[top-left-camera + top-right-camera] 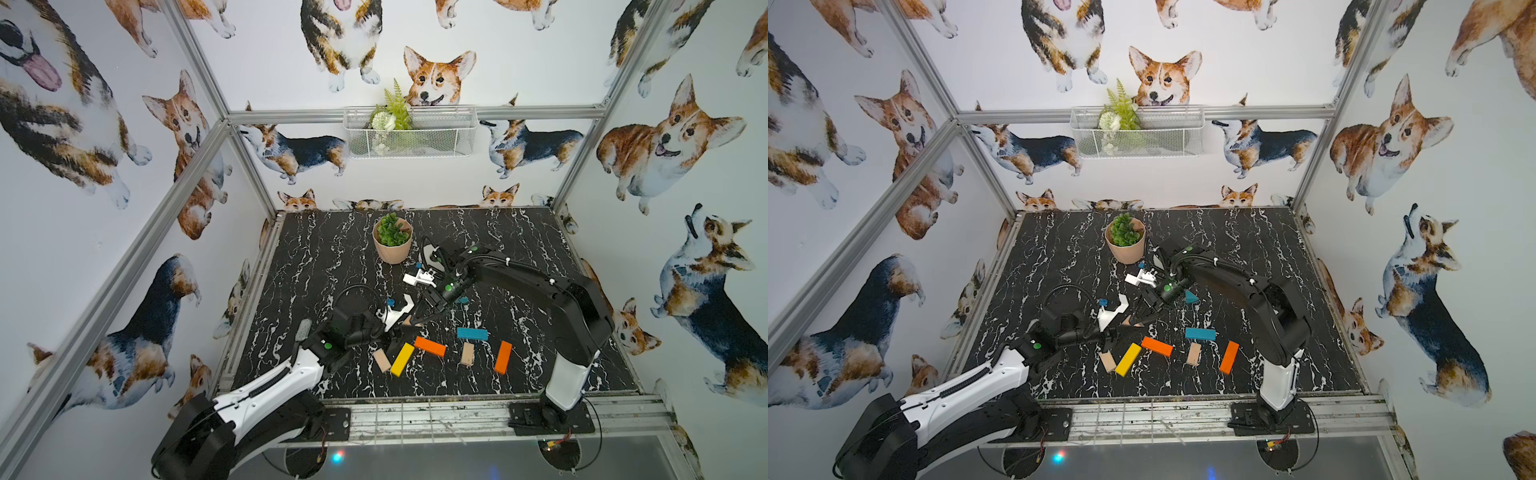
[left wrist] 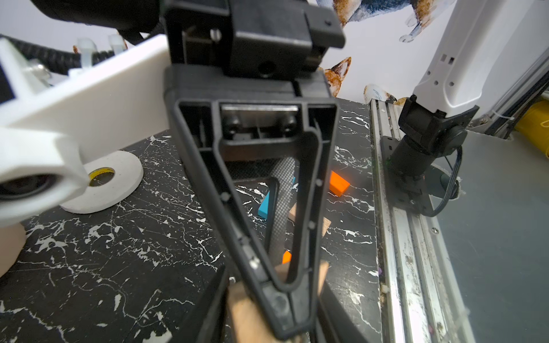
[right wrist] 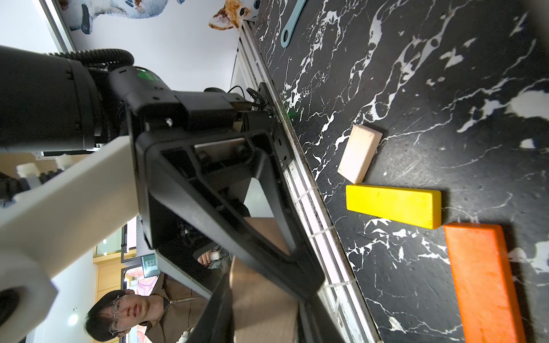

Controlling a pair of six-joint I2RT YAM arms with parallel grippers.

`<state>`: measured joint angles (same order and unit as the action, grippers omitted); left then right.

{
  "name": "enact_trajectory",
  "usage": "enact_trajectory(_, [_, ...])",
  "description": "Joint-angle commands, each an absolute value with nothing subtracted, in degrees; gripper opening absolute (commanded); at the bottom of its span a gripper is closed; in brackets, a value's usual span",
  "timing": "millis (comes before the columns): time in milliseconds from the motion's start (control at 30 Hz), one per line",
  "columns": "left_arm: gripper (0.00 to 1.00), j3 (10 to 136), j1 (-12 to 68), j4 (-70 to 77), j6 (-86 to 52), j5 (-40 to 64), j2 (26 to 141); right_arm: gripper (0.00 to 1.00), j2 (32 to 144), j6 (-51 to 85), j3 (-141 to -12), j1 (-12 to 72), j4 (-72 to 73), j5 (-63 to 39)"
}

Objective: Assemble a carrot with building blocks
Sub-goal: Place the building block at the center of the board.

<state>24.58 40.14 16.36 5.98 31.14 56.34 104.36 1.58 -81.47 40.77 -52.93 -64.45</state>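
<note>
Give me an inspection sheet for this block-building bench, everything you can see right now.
Surface: black marbled table, no spills seen.
Job's things: yellow bar, orange bars, blue bar, wood blocks, blue triangle lie loose; carrot not begun.
Clutter: potted plant, white tape roll.
Grippers: right gripper shut on plain-wood piece; left gripper at it, grip unclear.
Cables: black hose loops over left wrist.
Surroundings: corgi walls, wire basket, person nearby.

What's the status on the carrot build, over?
Right gripper shut on plain-wood triangle. Left gripper at same piece, grip unclear. Other blocks scattered on table, no column yet. Potted plant apart, farther back.
</note>
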Motion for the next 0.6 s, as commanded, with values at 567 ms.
enact_trajectory(567, [0.10,23.3,40.1,19.8,4.5,23.7,57.2,0.07,108.9,-0.2,-79.4,40.8,-48.8,-65.2])
